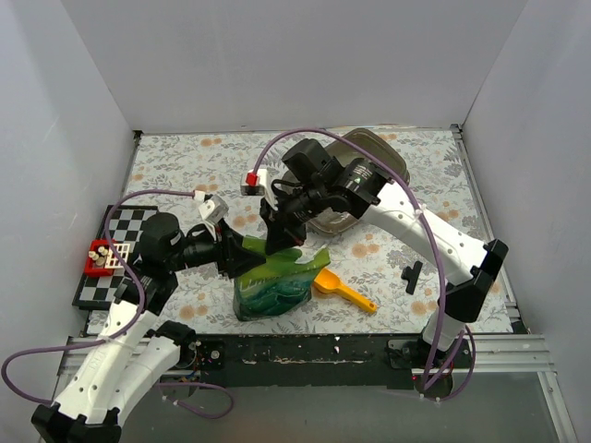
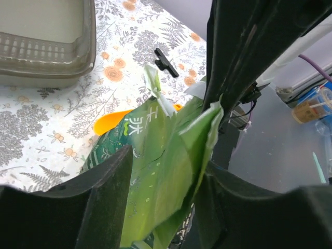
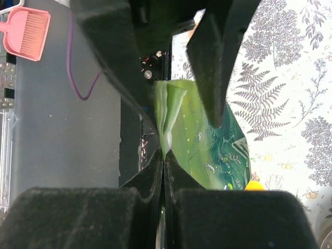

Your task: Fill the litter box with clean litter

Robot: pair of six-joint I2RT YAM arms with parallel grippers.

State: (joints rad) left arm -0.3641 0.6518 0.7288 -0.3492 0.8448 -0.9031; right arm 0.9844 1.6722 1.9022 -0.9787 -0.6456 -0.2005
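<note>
Left claw (image 2: 162,176), litter box (image 2: 46,57) well beyond.

Top camera looks down over the table (image 1: 185,166); both wrist cameras crowd the green bag (image 1: 272,288) all 3 share

A lab robot cell: plain white panel walls (image 1: 277,55) rise beyond the left tool (image 1: 247,257) and right tool (image 1: 277,231). A floral-clothed counter (image 1: 185,157) lies under them, with an aluminium rail (image 1: 517,346) along the front.
</note>
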